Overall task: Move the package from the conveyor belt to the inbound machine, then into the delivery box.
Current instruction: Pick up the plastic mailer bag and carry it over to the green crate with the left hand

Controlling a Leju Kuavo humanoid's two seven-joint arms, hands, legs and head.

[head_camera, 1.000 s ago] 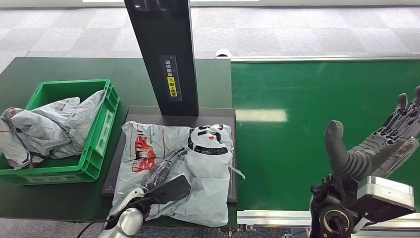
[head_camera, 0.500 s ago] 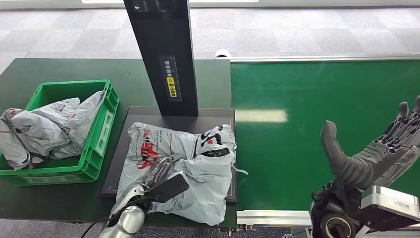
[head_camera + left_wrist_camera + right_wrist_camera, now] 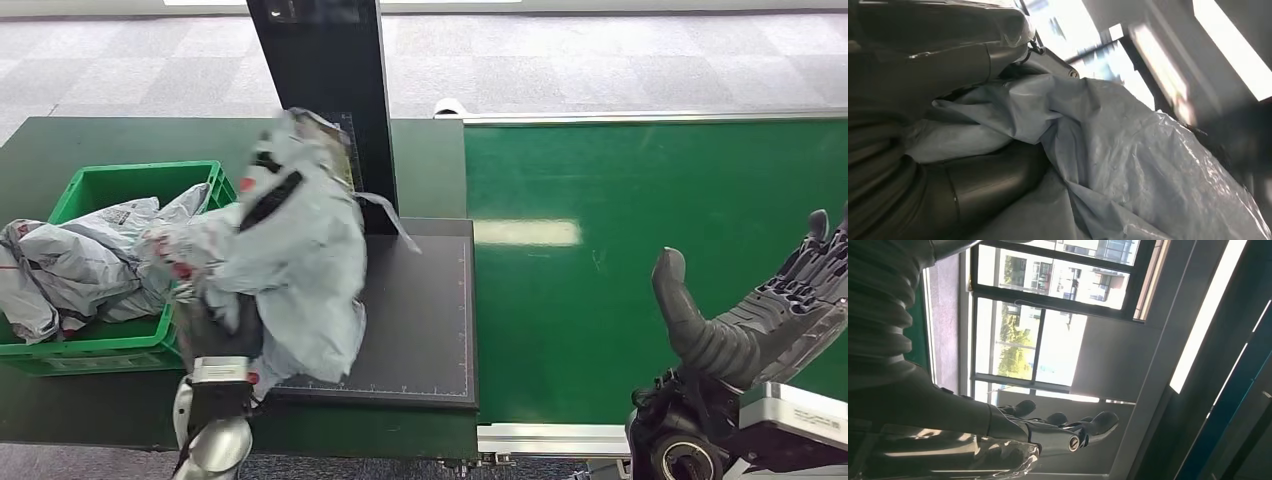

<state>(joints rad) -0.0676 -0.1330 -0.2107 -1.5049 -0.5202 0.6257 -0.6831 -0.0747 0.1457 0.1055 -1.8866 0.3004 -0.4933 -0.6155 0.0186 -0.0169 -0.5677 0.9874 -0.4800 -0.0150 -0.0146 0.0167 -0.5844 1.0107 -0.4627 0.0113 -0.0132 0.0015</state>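
The grey plastic mailer package [image 3: 290,250] hangs in the air, crumpled, between the green delivery box [image 3: 205,185] and the black scanner platform [image 3: 420,320] of the inbound machine. My left hand [image 3: 215,325] grips it from below, mostly hidden under the bag. Close up, the left wrist view has grey bag plastic [image 3: 1128,150] bunched against my thumb [image 3: 973,185]. My right hand [image 3: 770,310] hovers open over the near right part of the green conveyor belt [image 3: 650,200], fingers spread, holding nothing; in the right wrist view the right hand [image 3: 1058,427] points up toward windows.
The green crate holds another grey mailer [image 3: 70,265] that spills over its left rim. The machine's black upright post [image 3: 325,90] stands just behind the lifted package. The dark green table [image 3: 90,140] surrounds the crate.
My left hand has lifted the package off the scanner platform and swung it left and up toward the green crate, leaving the platform bare. The right hand has barely moved.
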